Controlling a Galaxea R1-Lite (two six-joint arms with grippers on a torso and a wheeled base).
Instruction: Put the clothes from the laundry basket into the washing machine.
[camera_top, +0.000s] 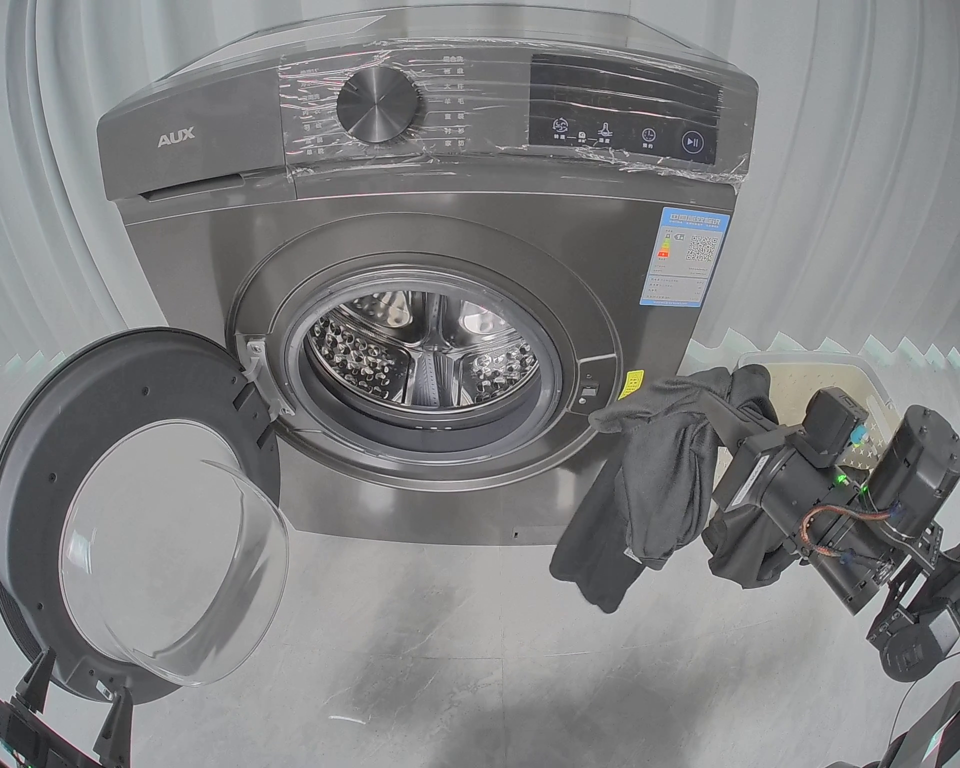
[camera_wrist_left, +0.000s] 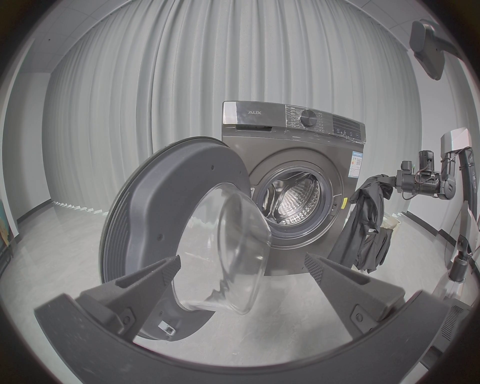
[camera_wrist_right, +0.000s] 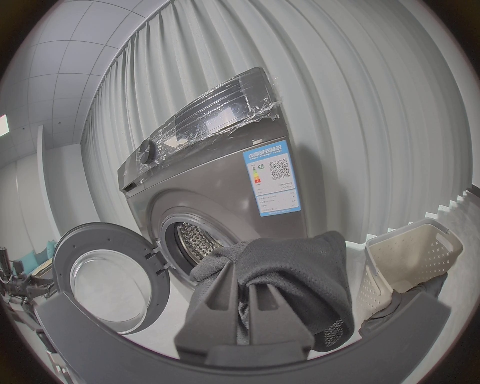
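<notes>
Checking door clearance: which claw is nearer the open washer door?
Left. Left claw sits right by the round grey door; right claw holds dark grey clothes far across.

Floor (camera_top: 430, 650) was grey and glossy, with faint tile seams. Front-loading washing machine (camera_top: 430, 250) stood directly on it, back toward the pleated curtain (camera_top: 860, 170), with its round door swung open over the floor on the left. Cream perforated laundry basket (camera_top: 868, 388) stood upright on the floor just beside the machine's right side, near the curtain.
</notes>
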